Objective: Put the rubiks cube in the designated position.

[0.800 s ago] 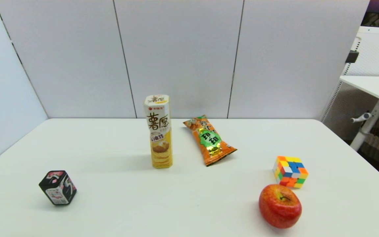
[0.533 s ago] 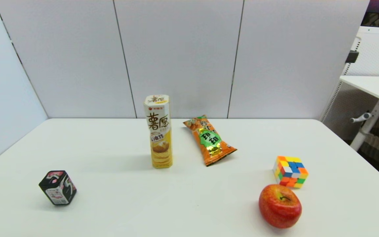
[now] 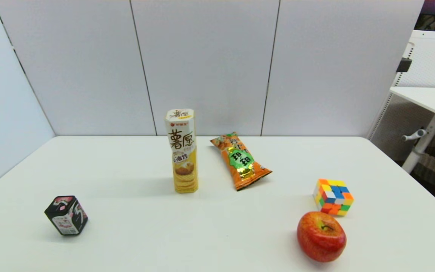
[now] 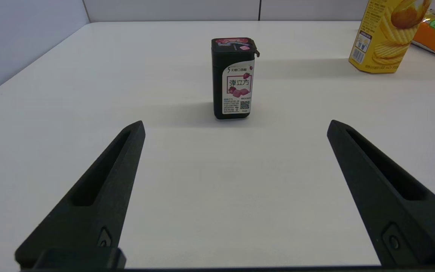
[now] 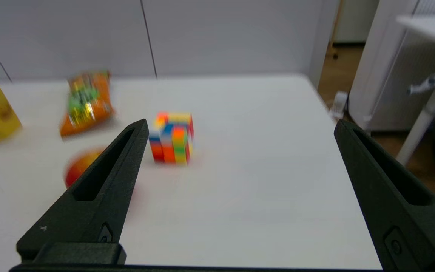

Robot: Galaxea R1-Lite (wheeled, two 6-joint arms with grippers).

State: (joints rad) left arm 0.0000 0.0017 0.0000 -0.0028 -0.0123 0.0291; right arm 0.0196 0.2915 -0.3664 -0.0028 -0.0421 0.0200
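The white desk (image 3: 134, 241) stands against grey wall panels, and a second white table is at the right side of the room. The rubiks cube (image 3: 333, 197) sits on the desk near its right side, just behind the apple (image 3: 321, 236). The head view shows no arm. The left wrist view shows the left tool (image 4: 235, 126) spread wide, low over the desk, facing the black box (image 4: 233, 78). The right wrist view shows the right tool (image 5: 241, 126) also spread wide, empty, above the desk, with the cube ahead of it.
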